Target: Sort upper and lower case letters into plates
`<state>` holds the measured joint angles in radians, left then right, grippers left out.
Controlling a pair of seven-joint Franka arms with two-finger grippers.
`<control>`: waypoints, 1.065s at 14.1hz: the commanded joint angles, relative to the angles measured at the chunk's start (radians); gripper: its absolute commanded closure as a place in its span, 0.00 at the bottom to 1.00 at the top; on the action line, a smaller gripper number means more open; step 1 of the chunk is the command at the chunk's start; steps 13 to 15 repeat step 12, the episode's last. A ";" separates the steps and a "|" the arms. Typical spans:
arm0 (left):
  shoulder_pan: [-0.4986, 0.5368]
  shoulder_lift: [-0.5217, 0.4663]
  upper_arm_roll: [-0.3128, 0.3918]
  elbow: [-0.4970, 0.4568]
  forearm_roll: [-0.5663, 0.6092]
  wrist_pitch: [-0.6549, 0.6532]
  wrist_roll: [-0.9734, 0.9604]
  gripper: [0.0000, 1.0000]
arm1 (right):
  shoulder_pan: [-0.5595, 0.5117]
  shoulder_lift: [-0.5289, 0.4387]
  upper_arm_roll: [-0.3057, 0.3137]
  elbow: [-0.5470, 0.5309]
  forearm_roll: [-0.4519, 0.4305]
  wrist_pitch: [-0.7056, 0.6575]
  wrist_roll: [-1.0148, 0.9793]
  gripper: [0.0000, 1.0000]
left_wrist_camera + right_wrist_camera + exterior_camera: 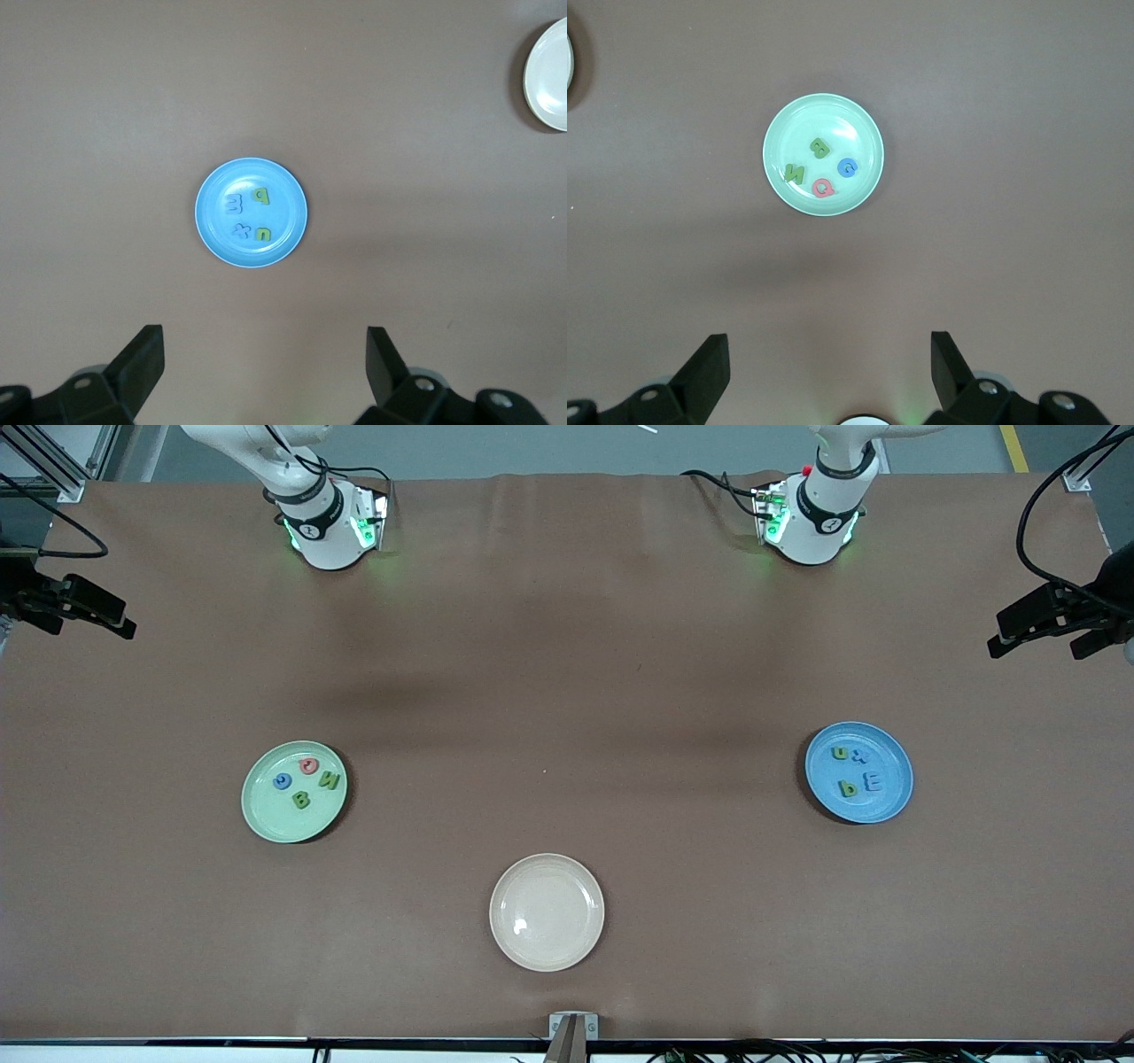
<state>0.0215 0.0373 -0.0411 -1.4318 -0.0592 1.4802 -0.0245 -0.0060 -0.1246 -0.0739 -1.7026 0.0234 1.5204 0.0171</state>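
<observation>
The pale green plate (266, 815) lies toward the right arm's end of the table and holds several letters: a red one (308, 765), a blue one (283, 781) and two green ones. It also shows in the right wrist view (797, 124). The blue plate (886, 744) lies toward the left arm's end and holds several letters, among them a green one (849, 787) and a lilac one (873, 782). It also shows in the left wrist view (288, 212). My left gripper (261, 345) and right gripper (828, 347) are open and empty, high over bare table.
A cream-white plate (547, 911) with nothing in it lies nearer the front camera, between the two coloured plates; it also shows in the left wrist view (549, 75). My black grippers hang at both table ends.
</observation>
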 commanded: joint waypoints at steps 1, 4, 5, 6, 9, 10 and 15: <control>0.000 -0.042 -0.006 -0.049 0.024 0.026 0.015 0.00 | -0.015 -0.033 0.014 -0.039 0.015 0.024 0.000 0.00; 0.002 -0.042 -0.006 -0.048 0.022 0.025 0.014 0.00 | -0.015 -0.032 0.014 -0.039 0.001 0.027 -0.003 0.00; 0.002 -0.042 -0.006 -0.048 0.022 0.025 0.014 0.00 | -0.017 -0.032 0.014 -0.039 0.000 0.030 -0.003 0.00; 0.002 -0.042 -0.008 -0.048 0.022 0.025 0.015 0.00 | -0.017 -0.033 0.014 -0.039 -0.008 0.037 -0.003 0.00; -0.001 -0.042 -0.008 -0.048 0.022 0.022 0.014 0.00 | -0.015 -0.032 0.014 -0.039 -0.014 0.046 -0.035 0.00; -0.002 -0.042 -0.008 -0.048 0.021 0.022 0.015 0.00 | -0.017 -0.032 0.013 -0.039 -0.016 0.047 -0.045 0.00; -0.002 -0.042 -0.009 -0.048 0.021 0.022 0.015 0.00 | -0.015 -0.032 0.014 -0.039 -0.017 0.046 -0.046 0.00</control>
